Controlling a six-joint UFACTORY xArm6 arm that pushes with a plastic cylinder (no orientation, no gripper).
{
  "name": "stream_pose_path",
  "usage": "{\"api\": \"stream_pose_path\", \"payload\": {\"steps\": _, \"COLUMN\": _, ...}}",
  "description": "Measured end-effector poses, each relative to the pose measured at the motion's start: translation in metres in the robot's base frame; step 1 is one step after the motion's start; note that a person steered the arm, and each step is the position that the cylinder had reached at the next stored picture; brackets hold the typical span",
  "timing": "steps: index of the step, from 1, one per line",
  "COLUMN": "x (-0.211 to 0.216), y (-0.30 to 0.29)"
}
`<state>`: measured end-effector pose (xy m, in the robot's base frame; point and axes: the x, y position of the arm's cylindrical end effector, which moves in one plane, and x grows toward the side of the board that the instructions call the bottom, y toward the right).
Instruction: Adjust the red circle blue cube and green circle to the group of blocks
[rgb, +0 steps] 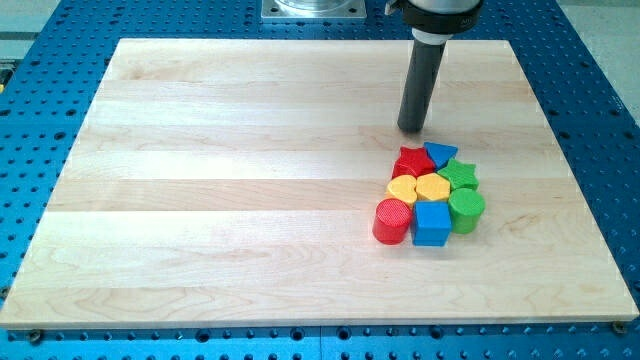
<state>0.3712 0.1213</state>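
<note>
The red circle (392, 221), the blue cube (432, 223) and the green circle (466, 210) stand in a row at the bottom of a tight cluster at the board's right. Above them sit a yellow block (402, 188), a yellow heart-like block (434, 186), a red star (412, 162), a blue triangle (440, 153) and a green star (461, 175). All blocks touch their neighbours. My tip (411, 129) rests on the board just above the cluster, a little above the red star and apart from it.
The wooden board (230, 190) lies on a blue perforated table (40, 150). The arm's metal base plate (312, 10) shows at the view's top edge.
</note>
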Motion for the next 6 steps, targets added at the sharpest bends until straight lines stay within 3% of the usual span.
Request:
{"api": "stream_pose_path", "payload": {"steps": 2, "x": 0.01, "y": 0.025}}
{"api": "stream_pose_path", "payload": {"steps": 3, "x": 0.039, "y": 0.083}}
{"api": "stream_pose_path", "payload": {"steps": 4, "x": 0.103, "y": 0.104}}
{"api": "stream_pose_path", "payload": {"steps": 6, "x": 0.13, "y": 0.073}}
